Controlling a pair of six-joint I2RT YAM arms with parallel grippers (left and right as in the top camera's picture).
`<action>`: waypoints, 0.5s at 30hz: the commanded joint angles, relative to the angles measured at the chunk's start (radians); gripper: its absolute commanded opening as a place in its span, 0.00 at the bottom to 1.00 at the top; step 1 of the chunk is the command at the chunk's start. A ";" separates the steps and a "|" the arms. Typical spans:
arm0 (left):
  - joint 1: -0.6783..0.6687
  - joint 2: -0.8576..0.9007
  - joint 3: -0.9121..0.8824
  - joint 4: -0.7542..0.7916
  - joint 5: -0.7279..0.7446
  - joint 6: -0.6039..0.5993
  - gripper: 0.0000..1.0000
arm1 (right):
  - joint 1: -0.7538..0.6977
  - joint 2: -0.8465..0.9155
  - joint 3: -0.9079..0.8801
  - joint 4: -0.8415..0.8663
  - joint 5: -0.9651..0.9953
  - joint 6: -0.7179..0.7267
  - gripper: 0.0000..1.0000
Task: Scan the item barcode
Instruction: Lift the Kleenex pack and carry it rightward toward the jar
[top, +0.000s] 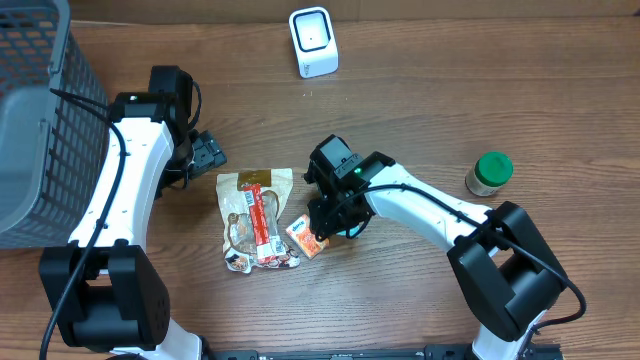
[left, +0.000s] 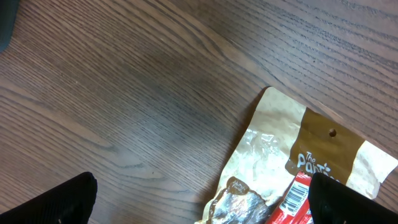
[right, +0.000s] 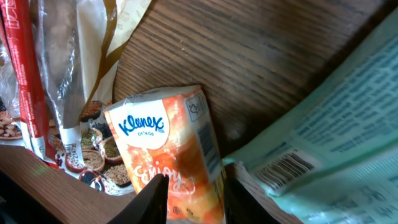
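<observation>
- Between the right pincer's (right: 196, 202) fingers sits the orange tissue pack (right: 168, 143). It fills the gap from finger to finger.
- Hard on one side of it lies a pale green packet (right: 329, 124), and on the other the snack bag (right: 68, 74). There is no lane on either flank.
- Past its fingertips, bare table (right: 249, 56) lies open.
- The left pincer (top: 208, 155) is spread wide over bare wood, and the snack bag's corner reaches in by one finger.
- The wire basket (top: 30, 110) walls off its outer side.
- The scanner (top: 313, 42) and jar (top: 490, 172) stand well apart from both pincers.
</observation>
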 joint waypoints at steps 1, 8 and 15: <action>0.002 -0.004 0.014 0.000 -0.005 -0.003 1.00 | 0.022 -0.024 -0.029 0.035 -0.021 -0.008 0.31; 0.002 -0.004 0.014 0.000 -0.005 -0.003 1.00 | 0.027 -0.024 -0.041 0.050 -0.021 -0.008 0.31; 0.002 -0.004 0.014 0.000 -0.005 -0.003 0.99 | 0.042 -0.024 -0.056 0.046 -0.020 -0.001 0.31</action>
